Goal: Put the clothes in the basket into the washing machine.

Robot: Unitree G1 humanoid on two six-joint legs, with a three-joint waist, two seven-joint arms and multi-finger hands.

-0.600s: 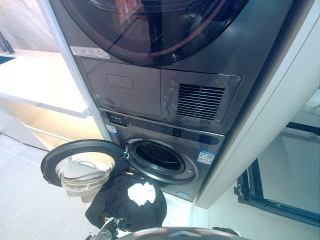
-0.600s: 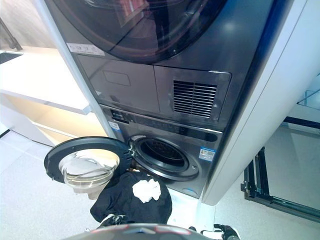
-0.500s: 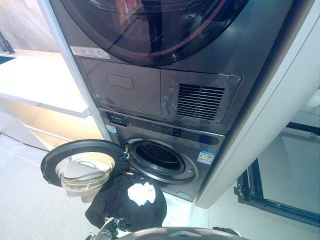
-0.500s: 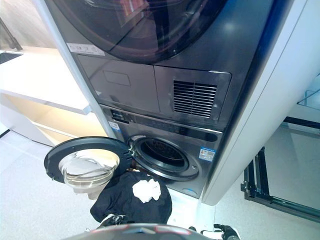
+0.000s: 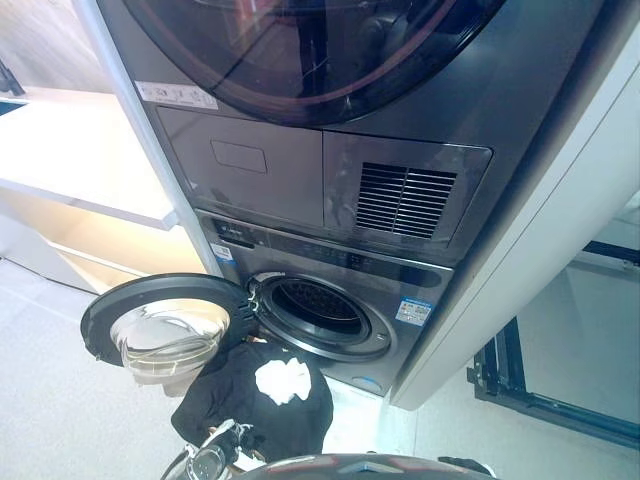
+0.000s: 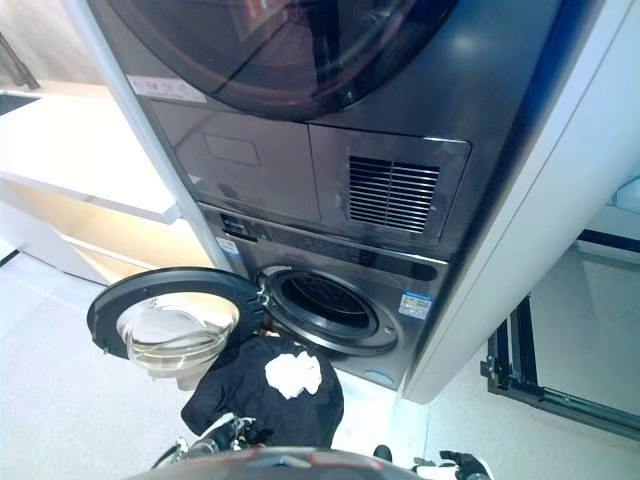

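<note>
The lower washing machine [image 5: 405, 283] stands with its round door [image 5: 160, 325] swung open to the left, and its dark drum opening [image 5: 318, 308] is in plain sight. Just below the opening is a heap of black clothes [image 5: 250, 405] with a crumpled white piece [image 5: 280, 378] on top. No basket shows; the heap may cover it. My left hand [image 5: 210, 458] comes in at the bottom edge, right against the lower left of the black heap, with its fingers in sight. A dark bit of my right hand [image 6: 458, 465] shows at the lower right edge, away from the clothes.
A second machine with a dark round door [image 5: 320, 50] and a vent grille [image 5: 405, 200] is stacked above. To the left is a white shelf [image 5: 80, 150]. A white side panel [image 5: 540, 230] and a black metal frame [image 5: 520, 395] stand on the right.
The whole picture has shifted a little, so the camera has moved. More of my left hand now shows at the bottom edge by the black heap. The clothes and door stay put.
</note>
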